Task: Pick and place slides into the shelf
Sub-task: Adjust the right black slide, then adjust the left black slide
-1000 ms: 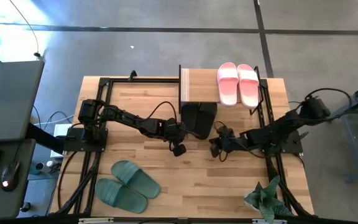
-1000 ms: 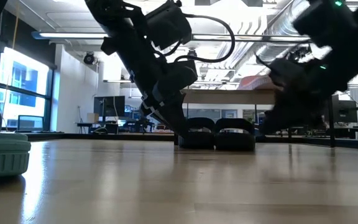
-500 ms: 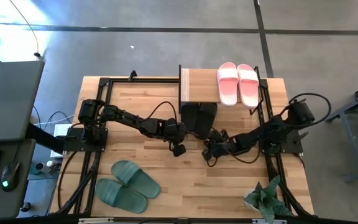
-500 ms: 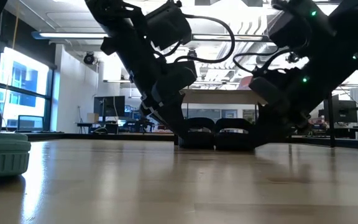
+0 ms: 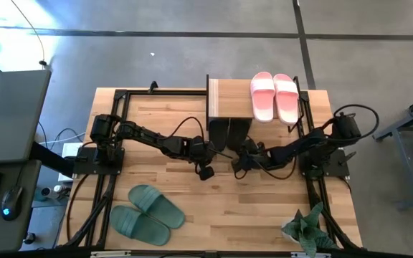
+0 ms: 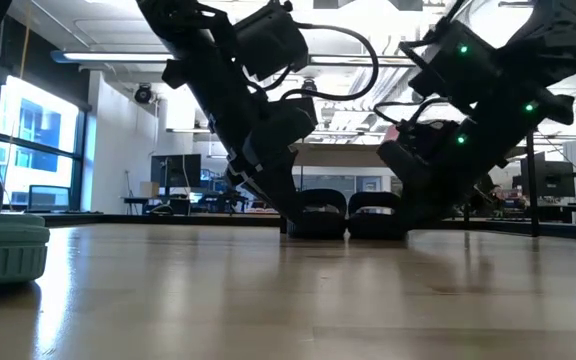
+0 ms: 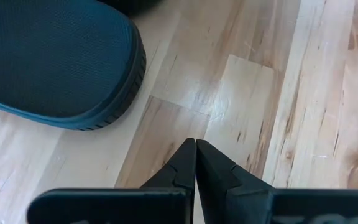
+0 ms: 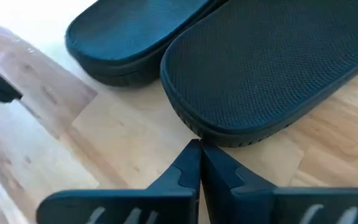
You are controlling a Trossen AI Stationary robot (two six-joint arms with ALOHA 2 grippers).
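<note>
The shelf (image 5: 229,100) stands at the table's far edge. The black slides (image 5: 229,135) lie soles down on the table with their toes under the shelf's plank and their heels sticking out toward the near edge; the low view shows the black slides (image 6: 348,212) too. My right gripper (image 5: 241,162) is shut at the right slide's heel. My left gripper (image 5: 214,153) is shut, tips over bare wood (image 7: 196,142) just beside the left slide's heel (image 7: 73,68), apart from it. The pink slides (image 5: 275,96) lie on the right end of the plank. The green slides (image 5: 146,212) rest on the table near the left. My right gripper (image 8: 198,144) has its shut fingertips against the rim of the right black slide's heel end (image 8: 229,132). The fingers come slanting down from the table's near right side. The slide lies flat on the table, sole down, next to its mate (image 8: 129,43).
A potted plant (image 5: 307,226) stands at the near right corner. Black frame rails run along the left (image 5: 113,143) and right (image 5: 312,143) sides of the table. Bare wood lies between the grippers and the green slides.
My right gripper has travelled toward the table's left, then toward the far edge, and has come up to the heel of the right black slide, staying shut. My left arm has kept still.
</note>
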